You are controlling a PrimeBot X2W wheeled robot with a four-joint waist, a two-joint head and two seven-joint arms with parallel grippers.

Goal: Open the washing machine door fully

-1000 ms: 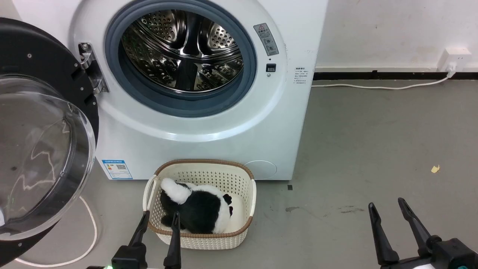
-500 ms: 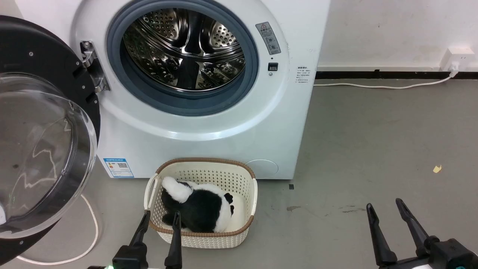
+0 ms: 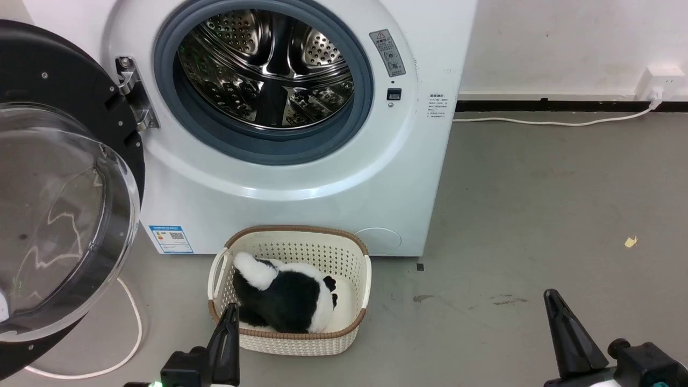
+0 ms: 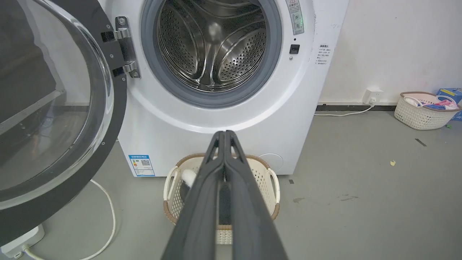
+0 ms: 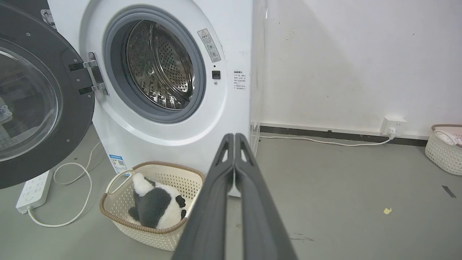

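Grey floor [image 3: 537, 204] runs back to a white wall in the head view. The washing machine [image 3: 279, 199] fills the upper centre, and the washing machine door [image 3: 59, 204] stands swung wide at the left edge on its metal hinge [image 3: 134, 97]. Expect it to be rigid and fairly heavy. The glossy rim is probably slick and the glass dome is nothing to pinch, so press on the rim's free edge, far from the hinge. Your left gripper [image 3: 232, 312], lower left, and right gripper [image 3: 549, 295], lower right, each read as one dark blade, touching nothing. A cream basket [image 3: 293, 230] holding a plush toy [image 3: 285, 298] sits at the machine's foot.

The left wrist view confirms those fingers are pressed together and empty. It adds a second basket [image 4: 418, 121] by the wall at right.

The right wrist view shows the same clenched, empty state. It gives you a power strip [image 5: 34, 189] on the floor under the door.
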